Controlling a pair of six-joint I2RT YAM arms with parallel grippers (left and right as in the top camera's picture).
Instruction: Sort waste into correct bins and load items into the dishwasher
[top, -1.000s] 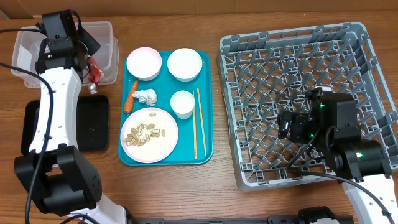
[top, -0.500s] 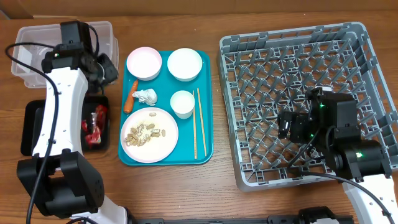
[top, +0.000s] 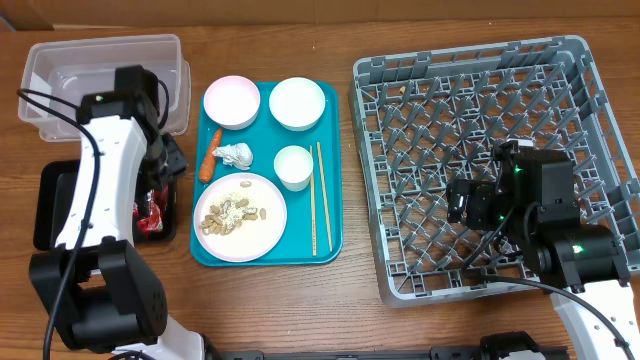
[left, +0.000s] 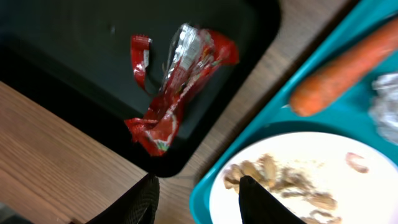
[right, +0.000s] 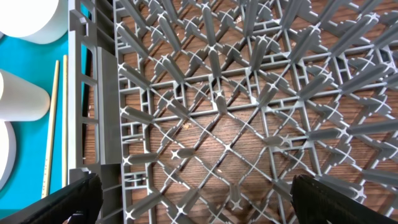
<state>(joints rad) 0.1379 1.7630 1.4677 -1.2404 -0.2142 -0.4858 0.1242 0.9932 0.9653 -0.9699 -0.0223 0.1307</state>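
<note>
A crumpled red wrapper lies loose in the black tray, seen also in the overhead view. My left gripper is open and empty, above the gap between the black tray and the teal tray; in the overhead view it is by the tray's left edge. The carrot, silver wrapper and plate with food scraps lie on the teal tray. My right gripper is open wide and empty over the grey rack.
The teal tray also holds two bowls, a white cup and chopsticks. The clear tub stands at the back left. The rack holds no dishes.
The left gripper carried the red wrapper from the clear tub's edge to the black tray and let it go. It then moved toward the front. The right arm has not moved.
</note>
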